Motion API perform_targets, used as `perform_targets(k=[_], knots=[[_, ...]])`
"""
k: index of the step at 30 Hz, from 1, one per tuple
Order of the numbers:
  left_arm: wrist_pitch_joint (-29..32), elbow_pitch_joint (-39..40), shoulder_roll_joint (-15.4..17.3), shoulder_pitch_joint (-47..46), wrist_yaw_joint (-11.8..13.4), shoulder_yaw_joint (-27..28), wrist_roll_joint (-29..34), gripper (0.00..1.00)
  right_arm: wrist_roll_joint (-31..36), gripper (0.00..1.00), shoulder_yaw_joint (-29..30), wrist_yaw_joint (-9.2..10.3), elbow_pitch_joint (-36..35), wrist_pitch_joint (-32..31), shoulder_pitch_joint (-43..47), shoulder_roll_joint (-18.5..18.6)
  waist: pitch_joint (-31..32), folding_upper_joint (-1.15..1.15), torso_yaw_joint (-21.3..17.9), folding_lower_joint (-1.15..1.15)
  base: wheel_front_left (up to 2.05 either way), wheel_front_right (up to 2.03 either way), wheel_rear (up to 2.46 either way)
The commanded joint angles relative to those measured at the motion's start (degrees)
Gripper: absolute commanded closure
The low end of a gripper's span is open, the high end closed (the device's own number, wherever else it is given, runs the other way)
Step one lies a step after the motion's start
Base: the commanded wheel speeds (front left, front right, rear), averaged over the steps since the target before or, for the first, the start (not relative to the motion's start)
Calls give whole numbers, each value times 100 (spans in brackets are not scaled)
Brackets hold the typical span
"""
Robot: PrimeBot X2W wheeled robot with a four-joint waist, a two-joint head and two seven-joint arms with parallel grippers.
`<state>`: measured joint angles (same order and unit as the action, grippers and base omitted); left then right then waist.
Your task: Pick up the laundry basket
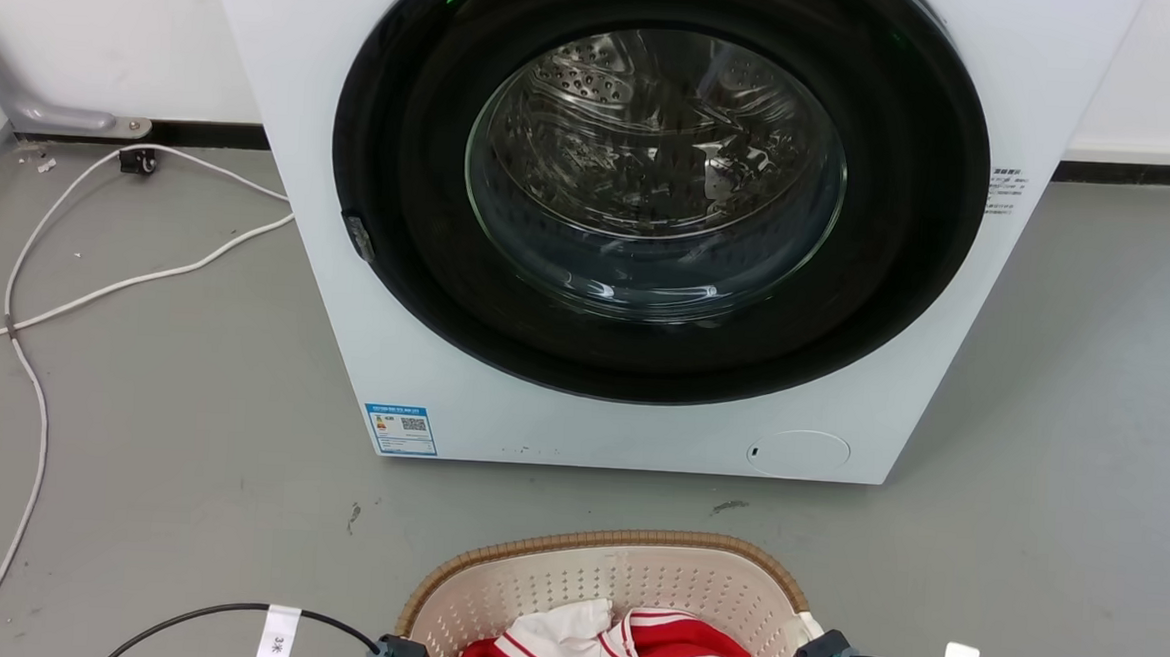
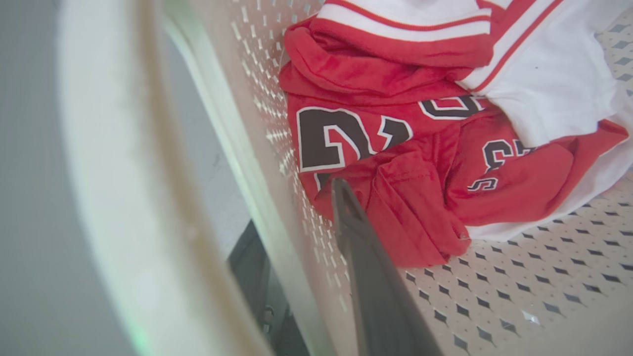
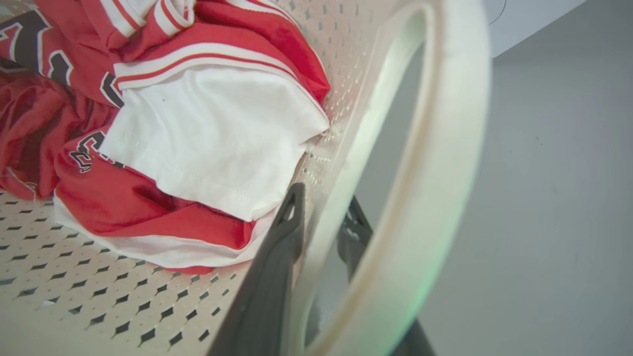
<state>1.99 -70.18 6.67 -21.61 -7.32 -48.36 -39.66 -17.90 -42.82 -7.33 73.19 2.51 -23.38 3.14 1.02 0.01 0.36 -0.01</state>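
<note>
Left pincer point(image 2: 296, 207): astride the basket's left side wall, one dark finger inside against the perforated plastic, the other outside beneath the white handle point(image 2: 99, 173). The gap is narrow. The wall hides the contact, so I cannot tell whether it truly clamps.
Right pincer point(image 3: 324, 198): a mirror of the left, with one finger inside by the clothes and one outside under the right handle point(image 3: 445, 148). Again narrow, and the firmness of the grip cannot be told.
Laundry basket point(image 1: 614, 540): at the bottom centre of the head view, between the two arms, apparently sitting on the grey floor point(image 1: 137, 465) just in front of the washing machine.
Clothes point(image 2: 395, 148): red and white jerseys with dark lettering, heaped loosely on the basket's bottom and touching the right inner finger.
Washing machine point(image 1: 540, 426): white, with the round door glass facing the robot, beyond the basket and apart from it.
White cable point(image 1: 37, 280): trailing over the floor far to the left, well clear.
Step in hand: taking hold of both sides, as I judge it; the lift is not yet evident.
Next move: squeeze both walls firmly, then raise both arms together and level, so that the basket neither tilts nor slips and the clothes stay in.
</note>
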Motion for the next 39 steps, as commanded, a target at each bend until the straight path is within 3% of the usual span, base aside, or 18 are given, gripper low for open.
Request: perform_targets(k=[1, 39], knots=[[-3, 66, 5, -137, -25, -75, -33, 100, -7, 100, -102, -28, -6, -17, -66, -47, 16, -1, 6, 1, 0, 0, 0], [109, -41, 125, -346, -24, -893, -863, 100, -985, 100, -954, -29, 44, -325, -183, 42, 29, -1, -80, 1, 0, 0, 0]])
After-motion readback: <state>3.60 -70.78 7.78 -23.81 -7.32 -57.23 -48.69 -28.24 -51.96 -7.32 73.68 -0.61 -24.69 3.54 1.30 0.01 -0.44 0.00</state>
